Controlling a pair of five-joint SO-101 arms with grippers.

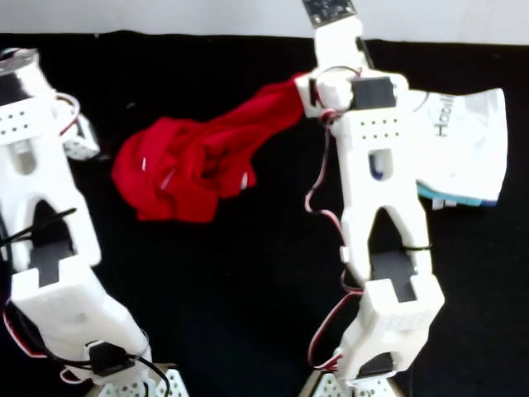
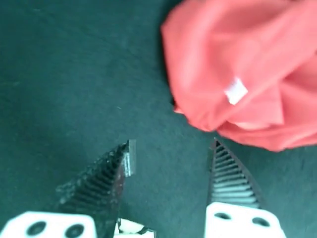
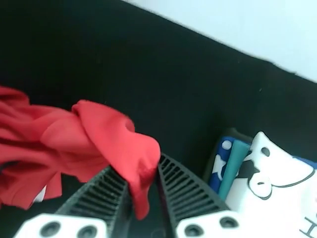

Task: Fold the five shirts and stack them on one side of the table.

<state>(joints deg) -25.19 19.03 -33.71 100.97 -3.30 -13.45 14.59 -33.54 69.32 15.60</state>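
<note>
A crumpled red shirt [image 1: 186,165] lies in the middle of the black table, one end drawn up toward the far right. My right gripper [image 3: 142,191] is shut on that end of the red shirt [image 3: 119,148], beside the stack. A stack of folded shirts [image 1: 463,149], white on top, sits at the far right; the folded stack [image 3: 262,173] shows white, teal and blue layers. My left gripper [image 2: 171,161] hangs open well above the table, close to the bunched red shirt [image 2: 242,69], with nothing between its fingers.
The black table cloth [image 1: 248,281] is bare in front of the shirt. The far table edge meets a pale wall [image 1: 207,16]. Both white arms [image 1: 50,248] stand at the near side.
</note>
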